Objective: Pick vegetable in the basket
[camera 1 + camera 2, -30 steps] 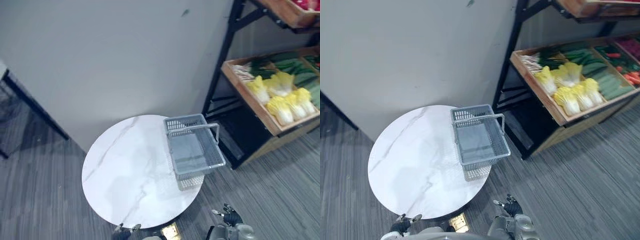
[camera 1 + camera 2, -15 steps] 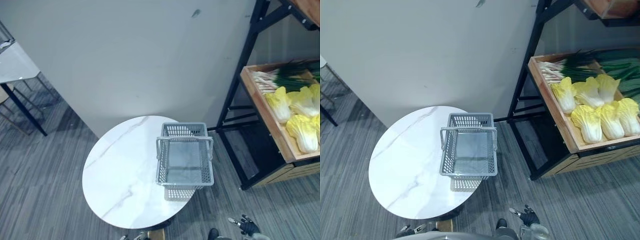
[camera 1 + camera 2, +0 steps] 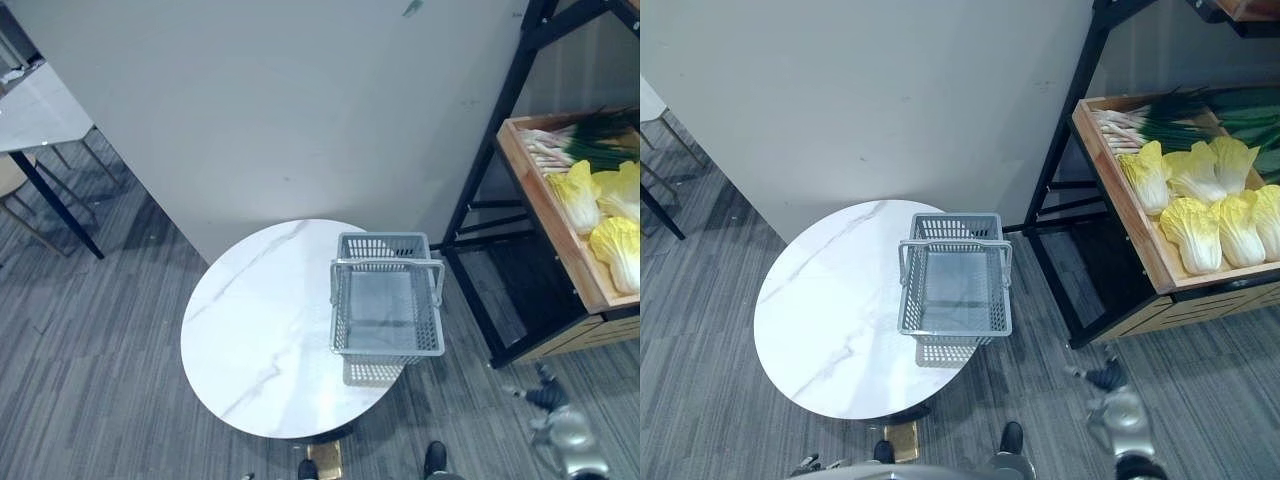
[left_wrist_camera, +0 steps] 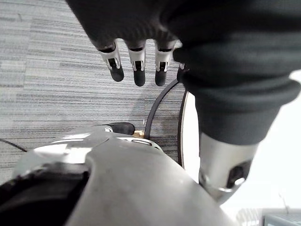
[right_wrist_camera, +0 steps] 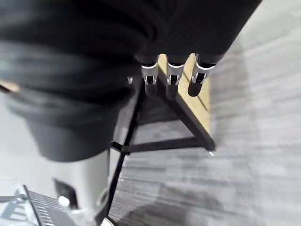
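We're looking at a black shelf (image 3: 489, 165) standing right of a round white worktop (image 3: 250, 340). A wooden crate (image 3: 1137, 238) is sitting on the shelf's lower level. The grey basket (image 3: 388, 348) is resting on the worktop's right edge, nearest the shelf, handle up, with nothing in it. The vegetables are all lying in the crate: yellow cabbages (image 3: 1200, 228) toward the front, green onions (image 3: 1155, 112) behind them.

We're judging the step as the reach toward the shelf, with nothing picked yet. To do it well, we're suggesting the right arm go for the nearest cabbage, since it is bulky and easy to wrap. The arm should be coming in over the crate's front wall, not through the black frame. The fingers should be spreading wide before closing round the leafy body. The carry back is short, as the basket is sitting near the crate. The handle is crossing the opening, so the drop should be going in beside it.

The right hand (image 3: 1106, 379) is hanging low over the floor between worktop and shelf, well apart from the cabbages. Its fingers (image 5: 172, 78) are straight and relaxed, holding nothing. The left hand (image 4: 137, 63) is hanging idle by the worktop's edge, fingers also straight and empty.
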### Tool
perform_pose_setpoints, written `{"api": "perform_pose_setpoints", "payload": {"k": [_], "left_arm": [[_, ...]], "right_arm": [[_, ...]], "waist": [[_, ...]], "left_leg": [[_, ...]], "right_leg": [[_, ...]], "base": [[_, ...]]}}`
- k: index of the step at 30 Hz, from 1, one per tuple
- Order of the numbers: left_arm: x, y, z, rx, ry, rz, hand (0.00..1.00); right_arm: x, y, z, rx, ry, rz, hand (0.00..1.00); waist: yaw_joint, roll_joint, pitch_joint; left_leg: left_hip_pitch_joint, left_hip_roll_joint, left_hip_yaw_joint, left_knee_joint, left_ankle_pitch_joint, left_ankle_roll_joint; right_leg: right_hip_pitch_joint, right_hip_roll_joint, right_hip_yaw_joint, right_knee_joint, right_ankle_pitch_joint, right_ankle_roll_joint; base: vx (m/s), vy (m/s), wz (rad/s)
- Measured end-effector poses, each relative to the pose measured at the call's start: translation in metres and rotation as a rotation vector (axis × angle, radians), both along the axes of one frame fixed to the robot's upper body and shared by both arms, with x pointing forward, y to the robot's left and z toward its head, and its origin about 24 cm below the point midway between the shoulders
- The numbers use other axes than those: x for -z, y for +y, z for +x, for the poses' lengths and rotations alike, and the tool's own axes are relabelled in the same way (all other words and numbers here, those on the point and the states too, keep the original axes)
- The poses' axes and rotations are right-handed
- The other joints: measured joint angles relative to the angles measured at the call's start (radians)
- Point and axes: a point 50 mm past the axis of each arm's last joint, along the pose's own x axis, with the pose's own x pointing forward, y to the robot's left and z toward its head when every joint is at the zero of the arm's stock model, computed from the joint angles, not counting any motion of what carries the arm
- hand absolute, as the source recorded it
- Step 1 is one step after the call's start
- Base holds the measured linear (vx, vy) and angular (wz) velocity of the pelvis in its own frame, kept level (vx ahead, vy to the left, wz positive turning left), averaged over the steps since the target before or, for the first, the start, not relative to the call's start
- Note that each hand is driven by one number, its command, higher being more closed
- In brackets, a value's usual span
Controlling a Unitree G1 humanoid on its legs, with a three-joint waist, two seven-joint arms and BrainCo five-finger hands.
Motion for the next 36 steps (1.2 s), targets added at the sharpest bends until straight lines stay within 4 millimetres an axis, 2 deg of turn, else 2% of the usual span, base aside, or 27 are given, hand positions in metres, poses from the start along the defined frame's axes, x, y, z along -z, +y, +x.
{"api": "perform_pose_setpoints", "payload": {"k": [2, 5, 7, 11, 16, 20, 23, 36], "left_arm": [[0.000, 0.000, 0.002, 0.005, -0.006, 0.000, 0.00], [-0.001, 0.000, 0.004, 0.012, -0.012, -0.001, 0.00], [-0.002, 0.001, 0.007, 0.017, -0.022, 0.000, 0.00], [-0.005, 0.006, 0.014, 0.024, -0.049, 0.013, 0.00], [-0.006, 0.007, 0.022, 0.029, -0.073, 0.015, 0.00], [-0.007, 0.007, 0.026, 0.026, -0.084, 0.019, 0.00], [-0.008, 0.009, 0.029, 0.019, -0.097, 0.023, 0.00], [-0.013, 0.009, 0.043, 0.016, -0.155, 0.032, 0.00]], "right_arm": [[-0.038, 0.009, 0.035, -0.161, -0.101, -0.154, 0.00], [-0.063, 0.020, 0.057, -0.251, -0.174, -0.237, 0.00], [-0.086, 0.036, 0.077, -0.366, -0.231, -0.321, 0.00], [-0.110, 0.072, 0.102, -0.532, -0.311, -0.372, 0.00], [-0.127, 0.109, 0.120, -0.701, -0.347, -0.400, 0.00], [-0.142, 0.123, 0.129, -0.745, -0.394, -0.421, 0.00], [-0.151, 0.131, 0.135, -0.766, -0.417, -0.437, 0.00], [-0.163, 0.140, 0.164, -0.718, -0.380, -0.440, 0.00]], "waist": [[-0.001, -0.001, 0.005], [0.004, 0.000, 0.005], [0.017, -0.004, 0.013], [0.032, -0.028, 0.043], [0.060, -0.038, 0.070], [0.063, -0.041, 0.085], [0.068, -0.046, 0.100], [0.086, -0.063, 0.172]], "left_leg": [[-0.004, 0.003, -0.002, 0.000, 0.005, 0.007], [-0.004, 0.002, -0.006, 0.000, 0.005, 0.006], [-0.004, -0.003, -0.009, 0.000, 0.005, 0.006], [-0.018, -0.012, -0.033, 0.010, 0.005, 0.006], [-0.019, -0.019, -0.051, 0.012, 0.007, 0.009], [-0.030, -0.023, -0.069, 0.012, 0.011, 0.015], [-0.034, -0.024, -0.076, 0.012, 0.014, 0.017], [-0.056, -0.033, -0.110, 0.009, 0.028, 0.021]], "right_leg": [[-0.009, 0.003, 0.003, 0.009, 0.011, -0.004], [-0.007, 0.002, -0.006, 0.014, 0.011, -0.005], [-0.006, -0.003, -0.009, 0.014, 0.011, -0.005], [-0.003, -0.013, -0.030, 0.021, 0.011, -0.004], [0.006, -0.023, -0.043, 0.026, 0.010, -0.004], [0.008, -0.027, -0.061, 0.026, 0.010, -0.004], [0.008, -0.027, -0.067, 0.026, 0.010, -0.004], [0.007, -0.036, -0.097, 0.030, 0.010, -0.004]], "base": [[0.07, 0.008, 0.01], [0.05, 0.004, 0.05], [0.04, 0.013, 0.05], [0.00, 0.011, 0.15], [-0.01, 0.008, 0.12], [-0.01, 0.001, 0.12], [-0.01, -0.005, 0.06], [0.00, 0.000, 0.07]]}}
